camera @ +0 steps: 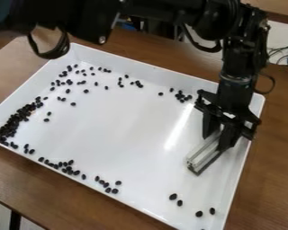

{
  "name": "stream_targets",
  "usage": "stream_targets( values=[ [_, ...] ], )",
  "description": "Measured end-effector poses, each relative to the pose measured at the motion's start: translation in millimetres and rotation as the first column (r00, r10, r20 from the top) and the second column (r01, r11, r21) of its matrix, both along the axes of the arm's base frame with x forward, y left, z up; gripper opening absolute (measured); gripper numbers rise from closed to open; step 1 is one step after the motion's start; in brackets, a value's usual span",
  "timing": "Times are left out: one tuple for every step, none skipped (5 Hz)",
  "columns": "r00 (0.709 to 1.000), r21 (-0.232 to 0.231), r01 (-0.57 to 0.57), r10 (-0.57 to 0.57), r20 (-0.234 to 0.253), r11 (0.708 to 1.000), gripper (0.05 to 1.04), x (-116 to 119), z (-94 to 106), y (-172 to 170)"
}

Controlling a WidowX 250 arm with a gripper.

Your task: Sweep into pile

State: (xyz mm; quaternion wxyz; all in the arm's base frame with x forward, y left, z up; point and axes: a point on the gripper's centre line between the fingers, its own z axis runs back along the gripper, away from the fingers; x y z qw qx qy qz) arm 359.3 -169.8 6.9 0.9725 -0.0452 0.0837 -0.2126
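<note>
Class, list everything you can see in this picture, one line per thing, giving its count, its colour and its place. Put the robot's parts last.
Tray: one, white, on the table
Bean-like pieces: dozens, black, scattered in the tray, thickest along its left side
Bar: one, silvery with a dark lower edge, in the gripper, over the tray's right part
Table: one, brown, under the tray
Table leg: one, dark, lower left
Cables: several, count unclear, greenish and dark, right edge
Arm: one, black, across the top
Gripper: one, black, holding the bar
</note>
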Motion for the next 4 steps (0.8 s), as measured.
stream_targets(
  values=[
    [0.994,-0.040,-0.101,0.102,0.041,0.994,0.346,10.4,-0.9,22.7],
    [0.979,-0.062,-0.178,0.184,0.089,0.982,0.346,12.7,-1.7,45.8],
    [0.954,-0.054,-0.278,0.283,0.105,0.959,0.346,21.0,-2.0,89.1],
    [0.926,-0.048,-0.357,0.361,0.113,0.933,0.346,25.4,-2.4,124.1]
  ],
)
